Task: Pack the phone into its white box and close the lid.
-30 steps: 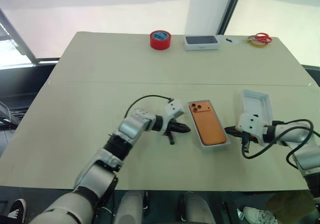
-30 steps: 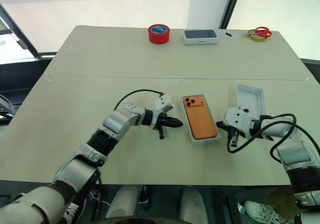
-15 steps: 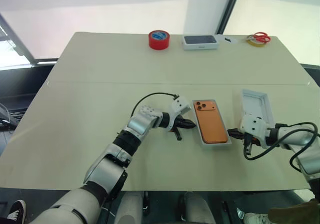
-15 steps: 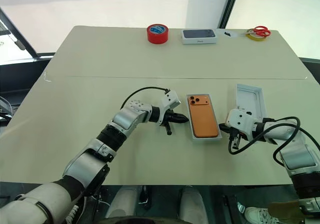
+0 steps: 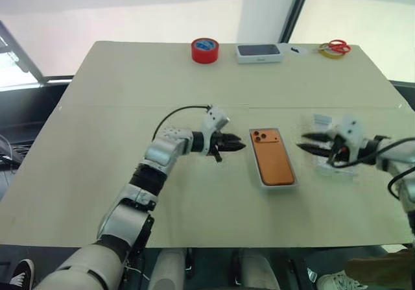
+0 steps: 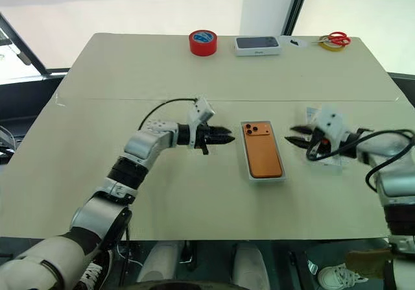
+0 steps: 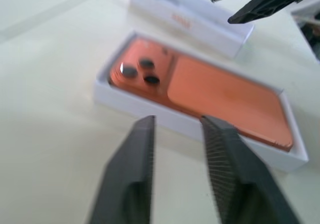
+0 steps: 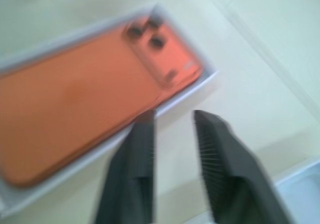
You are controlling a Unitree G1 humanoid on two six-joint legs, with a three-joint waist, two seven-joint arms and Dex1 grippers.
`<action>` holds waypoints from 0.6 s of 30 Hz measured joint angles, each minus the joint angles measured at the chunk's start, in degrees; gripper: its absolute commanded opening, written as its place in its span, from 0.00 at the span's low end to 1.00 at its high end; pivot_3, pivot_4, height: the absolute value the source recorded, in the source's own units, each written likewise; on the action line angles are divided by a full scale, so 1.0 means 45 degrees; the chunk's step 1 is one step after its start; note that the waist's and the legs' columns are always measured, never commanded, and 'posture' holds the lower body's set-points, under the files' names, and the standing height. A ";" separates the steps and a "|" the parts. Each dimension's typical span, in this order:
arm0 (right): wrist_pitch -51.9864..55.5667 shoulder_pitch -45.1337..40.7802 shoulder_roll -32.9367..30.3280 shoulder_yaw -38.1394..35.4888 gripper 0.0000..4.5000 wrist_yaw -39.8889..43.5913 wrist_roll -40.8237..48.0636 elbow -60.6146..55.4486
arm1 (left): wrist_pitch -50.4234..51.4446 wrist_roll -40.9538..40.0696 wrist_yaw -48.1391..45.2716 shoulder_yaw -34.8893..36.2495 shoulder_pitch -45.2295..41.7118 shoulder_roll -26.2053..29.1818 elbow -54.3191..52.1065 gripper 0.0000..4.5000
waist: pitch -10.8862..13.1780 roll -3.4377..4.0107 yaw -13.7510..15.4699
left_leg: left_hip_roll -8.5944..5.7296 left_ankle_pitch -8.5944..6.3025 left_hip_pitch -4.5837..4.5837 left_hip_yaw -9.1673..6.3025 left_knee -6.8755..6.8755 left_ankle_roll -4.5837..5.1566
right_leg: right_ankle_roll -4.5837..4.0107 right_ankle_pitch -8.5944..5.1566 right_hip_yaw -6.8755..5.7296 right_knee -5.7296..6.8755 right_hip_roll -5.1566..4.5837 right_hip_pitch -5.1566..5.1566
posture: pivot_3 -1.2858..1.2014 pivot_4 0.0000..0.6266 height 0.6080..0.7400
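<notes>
Across your beige table (image 5: pixel 130 82), the phone (image 5: pixel 272 158) lies in the white box (image 5: pixel 260 173). Left gripper (image 5: pixel 238 146) and right gripper (image 5: pixel 303 142) flank it, fingers spread, empty. Your right gripper partly hides the blurred lid (image 5: pixel 321 120).

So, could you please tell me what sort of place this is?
Probably a lab or test room: a plain table by large windows, holding tape, scissors and a boxed phone.
</notes>
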 measured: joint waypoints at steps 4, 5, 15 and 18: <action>0.1742 -0.0544 0.0116 -0.0160 0.99 -0.1785 -0.0329 0.0151 | -0.0507 -0.0997 -0.1547 0.0753 0.0790 0.1322 -0.1362 0.98 | -0.0002 0.0004 -0.0003 | -0.0001 -0.0010 -0.0008 0.0010 -0.0010 -0.0027 | -0.0035 -0.0019 0.0001 -0.0002 -0.0005 -0.0044 | 0.52 0.24 1.00; 0.2184 -0.0552 0.0172 -0.0161 0.99 -0.2079 -0.0352 0.0127 | -0.0743 -0.1093 -0.1846 0.0826 0.0995 0.1643 -0.1521 0.98 | -0.0002 0.0006 0.0008 | -0.0002 -0.0010 -0.0009 0.0012 -0.0009 -0.0026 | -0.0040 -0.0021 0.0001 -0.0002 -0.0008 -0.0048 | 0.52 0.24 1.00; 1.1572 -0.1237 0.0705 -0.0085 0.99 -0.4952 0.0716 -0.2392 | -0.4677 -0.1808 -0.4413 0.1660 0.3945 0.3651 -0.3569 0.98 | 0.0000 0.0053 -0.0175 | -0.0002 -0.0013 -0.0009 0.0024 -0.0019 -0.0024 | -0.0055 -0.0022 0.0023 -0.0004 -0.0020 -0.0076 | 0.52 0.24 1.00; 1.2999 -0.1994 0.0493 0.0300 0.99 -0.5292 0.0744 -0.2328 | -0.5041 -0.1833 -0.4555 0.1637 0.4473 0.3843 -0.3934 0.98 | 0.0000 0.0055 -0.0238 | -0.0002 -0.0015 -0.0009 0.0024 -0.0019 -0.0021 | -0.0058 -0.0022 0.0022 -0.0007 -0.0021 -0.0079 | 0.52 0.24 1.00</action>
